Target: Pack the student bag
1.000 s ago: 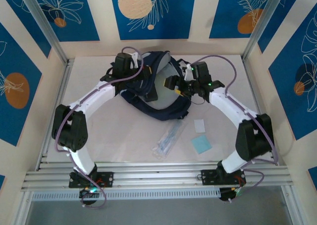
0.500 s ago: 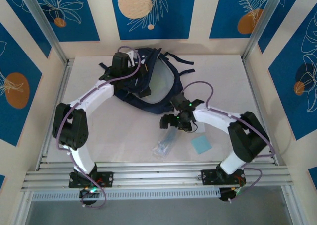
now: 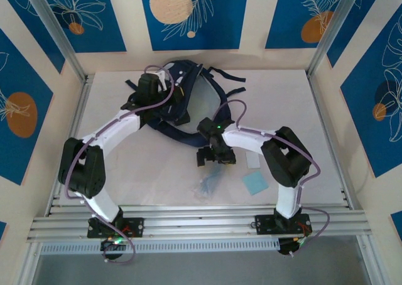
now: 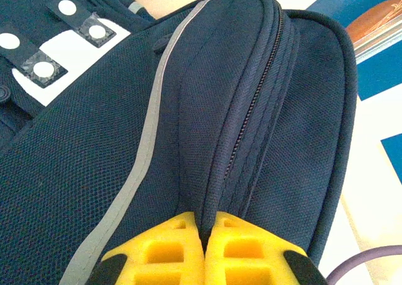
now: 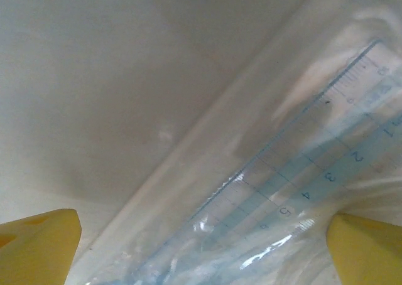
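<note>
The step in hand looks to be the pick-up of the clear sleeve [image 5: 264,172], which has a ruler inside and lies flat on the desk [image 3: 157,166]. The right claw [image 5: 204,241] hangs just above it with its jaws at their widest, one yellow finger to each side of the sleeve. To do it well, I would bring the fingers down square across the sleeve's narrow width and close on the stiff ruler rather than on loose film. The plastic looks slick and thin, so a skewed pinch could slide off or only crease it.

The student bag [image 3: 191,78] sits at the far middle of the desk, close to the sleeve. The left claw [image 4: 204,235] is pinched tight on a fold of the bag's navy fabric beside the zip. That grip probably serves to hold the mouth up, so it should not slacken.

The right arm is folded, its elbow high on the right and its forearm reaching in toward mid-desk with the wrist turned down; the left arm stretches from its base to the bag's left side. A blue pad [image 3: 255,183] and a white card [image 3: 253,159] lie near the sleeve, to its right.
</note>
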